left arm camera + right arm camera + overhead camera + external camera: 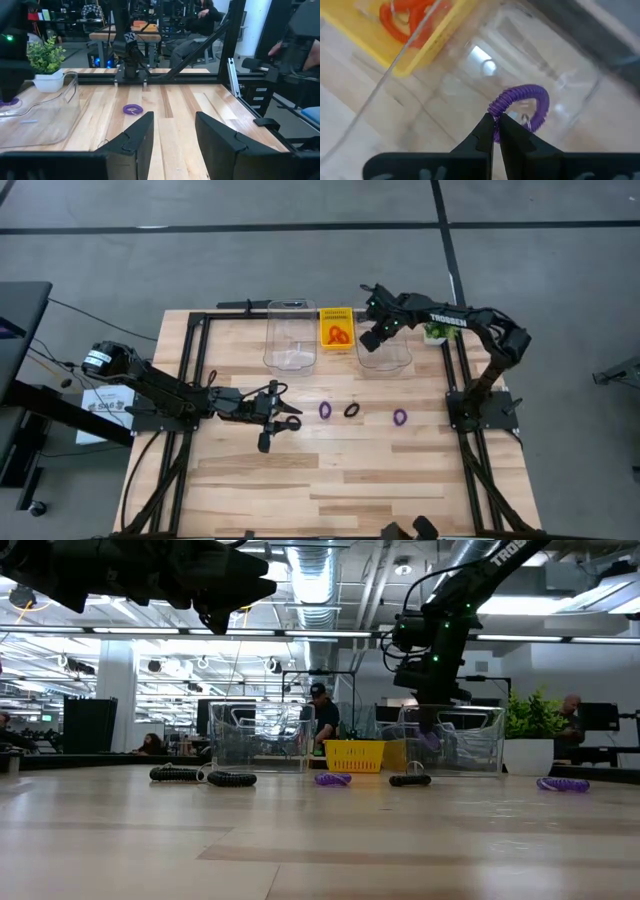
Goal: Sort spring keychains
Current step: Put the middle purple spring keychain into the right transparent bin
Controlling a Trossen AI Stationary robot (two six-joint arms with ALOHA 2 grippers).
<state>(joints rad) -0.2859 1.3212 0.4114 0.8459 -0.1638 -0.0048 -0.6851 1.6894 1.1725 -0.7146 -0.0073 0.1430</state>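
Two bins: clear plastic, at the tabletop's (330, 470) far edge, left bin (290, 335) and right bin (385, 350), with a yellow basket (336, 327) between them.
Tabletop: light wood planks on a black frame, grey floor all round.
Room: big open workshop behind, ceiling lights, a potted plant (530, 720) by the right bin, a person (322, 715) standing past the basket.
Right end effector (496, 131): fingers pinched together on a purple keychain (522, 107), hanging over the right bin.
Held keychain: loop sticks out past the fingertips, roughly along the fingers' line, gripped at one end of the coil.
Left end effector (283, 416): fingers apart, holding nothing, hovering above the tabletop's left-middle.
Loose keychains: on the tabletop in a row across the middle, purple (325, 410), black (352, 410), purple (400, 417), each lying flat.
Basket contents: orange keychains (337, 334) piled inside.
Low view: two more black coils (205, 776) lie on the tabletop at left.
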